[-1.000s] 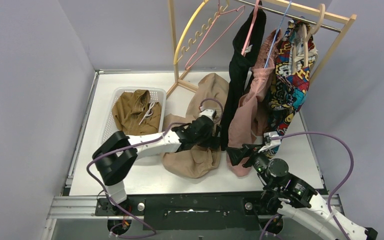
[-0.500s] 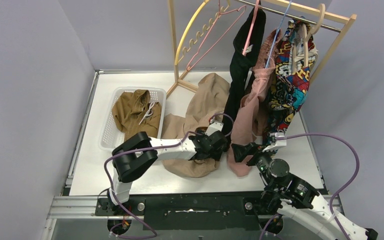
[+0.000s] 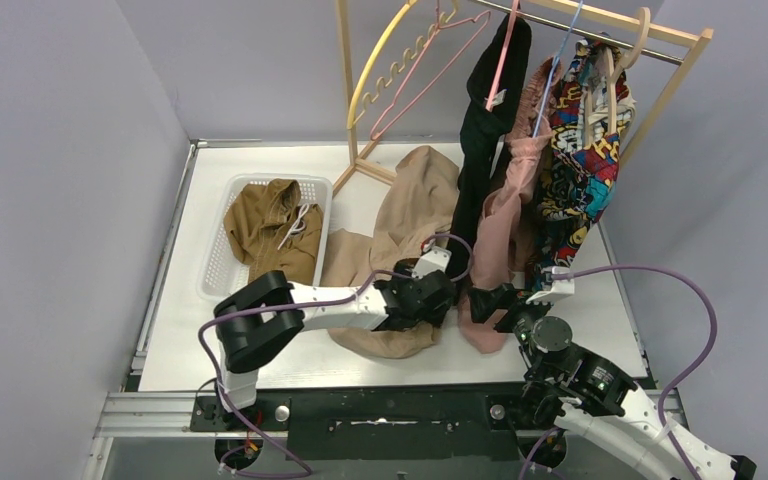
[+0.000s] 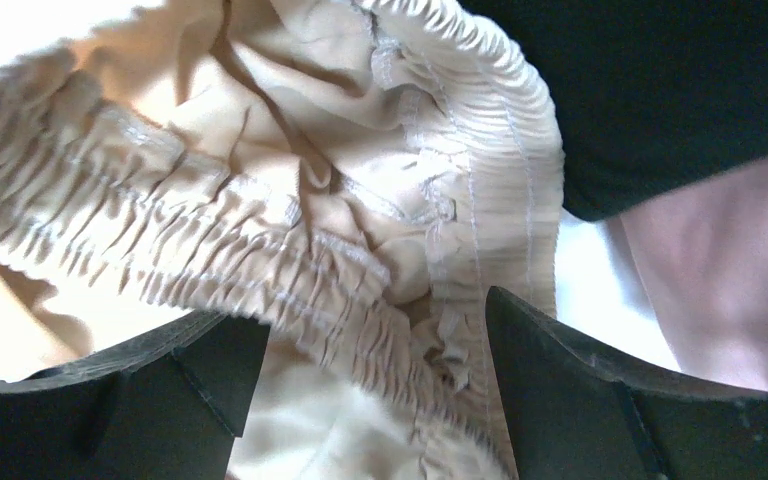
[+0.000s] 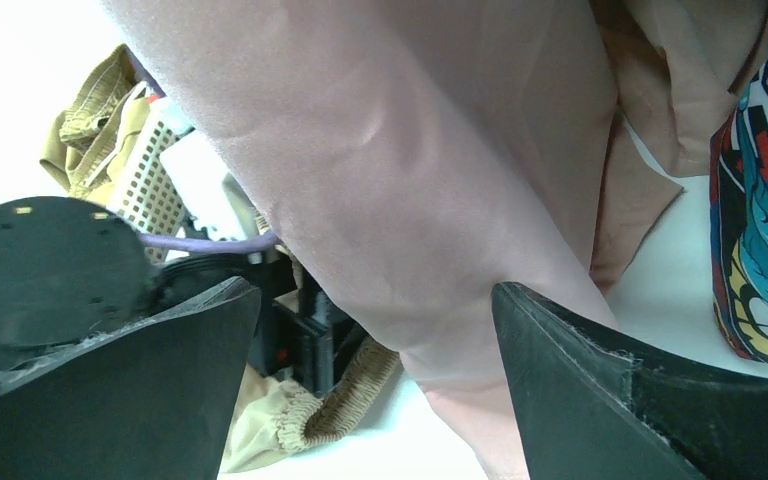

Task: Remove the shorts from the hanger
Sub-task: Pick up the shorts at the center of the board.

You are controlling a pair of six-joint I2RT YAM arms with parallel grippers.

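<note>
The beige-tan shorts [image 3: 400, 215] lie crumpled on the table, off any hanger. My left gripper [image 3: 438, 300] is open, its jaws straddling their gathered waistband [image 4: 360, 250] without closing on it. The black shorts [image 3: 480, 140] hang from a pink hanger on the rack. The dusty pink shorts [image 3: 500, 220] hang beside them, their hem reaching the table. My right gripper [image 3: 485, 300] is open, with the pink leg [image 5: 410, 150] between its jaws. The olive-brown shorts [image 3: 265, 225] lie in the white basket [image 3: 218, 262].
A wooden rack [image 3: 345, 95] stands at the back with an empty pink hanger [image 3: 430, 60] and a yellow one. A colourful printed garment [image 3: 580, 150] hangs at the rack's right end. The two grippers sit close together near the table's front.
My left gripper has moved down and slightly nearer along the beige-tan shorts, close to the right gripper. The right gripper has shifted slightly into the pink leg.
</note>
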